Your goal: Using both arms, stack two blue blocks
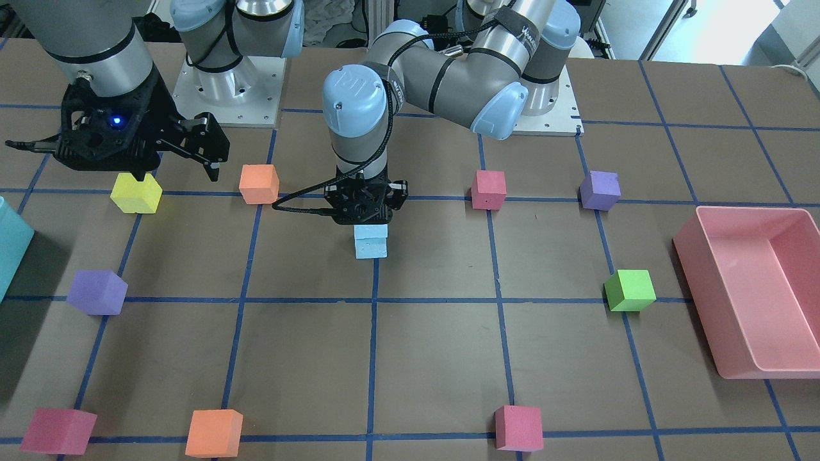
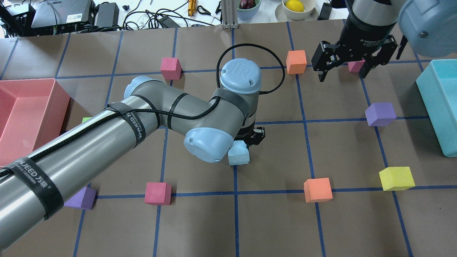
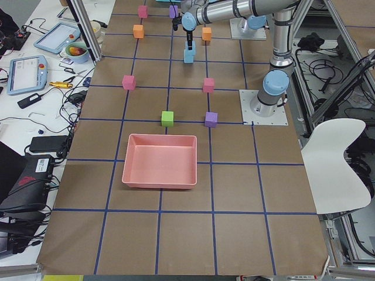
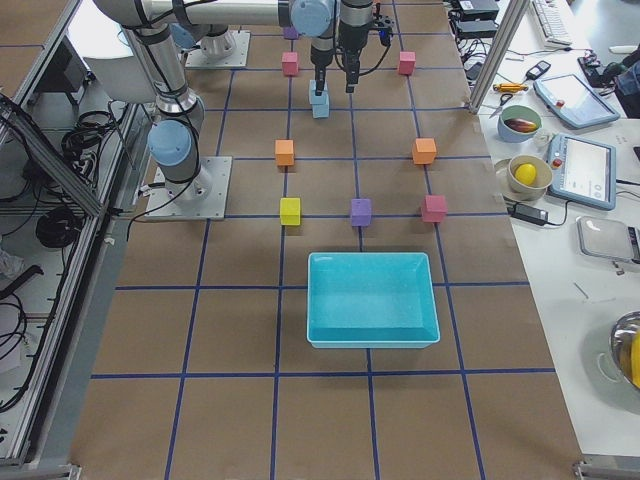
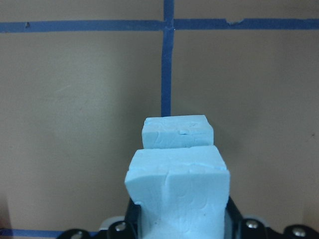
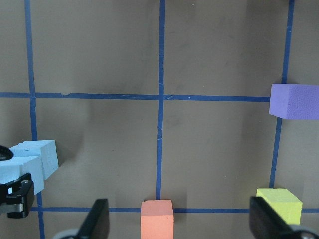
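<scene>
The two blue blocks stand one on the other at the table's middle: the upper block [image 1: 371,231] sits on the lower block [image 1: 371,249], slightly offset. My left gripper [image 1: 365,208] points straight down and is shut on the upper block. In the left wrist view the held block [image 5: 177,191] fills the bottom between the fingers, with the lower block [image 5: 178,132] beyond it. From overhead the arm hides most of the stack [image 2: 238,155]. My right gripper [image 2: 342,73] is open and empty, raised over the far right part of the table, apart from the stack.
A pink bin [image 1: 705,288] stands on my left side and a teal bin [image 2: 430,114] on my right. Orange [image 2: 317,190], yellow [image 2: 396,178], purple [image 2: 380,114], pink [image 2: 157,193] and green [image 1: 631,289] cubes lie scattered around the stack.
</scene>
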